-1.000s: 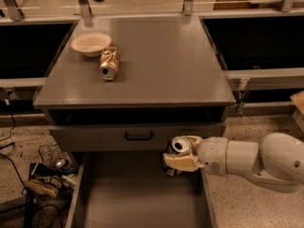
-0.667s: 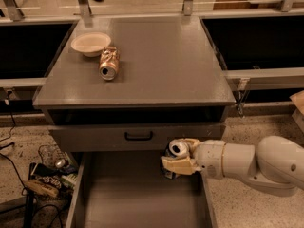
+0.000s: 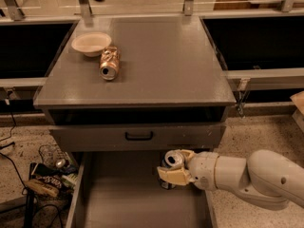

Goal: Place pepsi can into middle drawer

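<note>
The pepsi can [image 3: 172, 159] shows its silver top and a little of its dark body. My gripper [image 3: 176, 166] is shut on it, with tan fingers [image 3: 172, 176] on either side. My arm reaches in from the right. The can hangs upright over the right part of the middle drawer [image 3: 128, 198], which is pulled open with its grey flat floor showing. The can's lower part is dark against the drawer, and I cannot tell whether it touches the floor.
A closed drawer front with a black handle [image 3: 138, 136] is just above the can. On the cabinet top [image 3: 161, 65] lie a copper-gold can [image 3: 109, 63] on its side and a white bowl [image 3: 91, 43]. Cables and clutter [image 3: 45, 177] lie on the floor at the left.
My gripper with the can has moved slightly left and lower, farther over the open drawer. Nothing else has moved.
</note>
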Robot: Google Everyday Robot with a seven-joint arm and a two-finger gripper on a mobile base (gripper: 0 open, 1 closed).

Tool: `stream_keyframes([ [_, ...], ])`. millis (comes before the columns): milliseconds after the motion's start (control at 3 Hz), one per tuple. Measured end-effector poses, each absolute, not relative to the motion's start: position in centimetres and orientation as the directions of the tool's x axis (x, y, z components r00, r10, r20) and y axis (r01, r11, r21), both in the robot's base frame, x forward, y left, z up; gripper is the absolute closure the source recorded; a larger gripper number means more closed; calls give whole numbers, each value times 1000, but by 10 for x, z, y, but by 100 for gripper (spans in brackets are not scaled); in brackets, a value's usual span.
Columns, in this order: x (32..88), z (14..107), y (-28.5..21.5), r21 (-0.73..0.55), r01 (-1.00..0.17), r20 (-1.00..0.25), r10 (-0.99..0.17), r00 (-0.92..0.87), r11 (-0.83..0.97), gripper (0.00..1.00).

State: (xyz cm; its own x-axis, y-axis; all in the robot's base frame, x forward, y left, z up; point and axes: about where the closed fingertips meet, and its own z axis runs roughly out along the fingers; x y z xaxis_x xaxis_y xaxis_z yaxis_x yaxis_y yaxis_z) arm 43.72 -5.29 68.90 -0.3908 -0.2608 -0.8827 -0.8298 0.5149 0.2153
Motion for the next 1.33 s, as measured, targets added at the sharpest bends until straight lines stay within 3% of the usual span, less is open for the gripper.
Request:
stream_keyframes([
  [1000,429,653,-44,267,-800,-862,-239,-448,537,100],
  [1333,433,599,-31,286,-746,-825,-241,-511,602,100],
])
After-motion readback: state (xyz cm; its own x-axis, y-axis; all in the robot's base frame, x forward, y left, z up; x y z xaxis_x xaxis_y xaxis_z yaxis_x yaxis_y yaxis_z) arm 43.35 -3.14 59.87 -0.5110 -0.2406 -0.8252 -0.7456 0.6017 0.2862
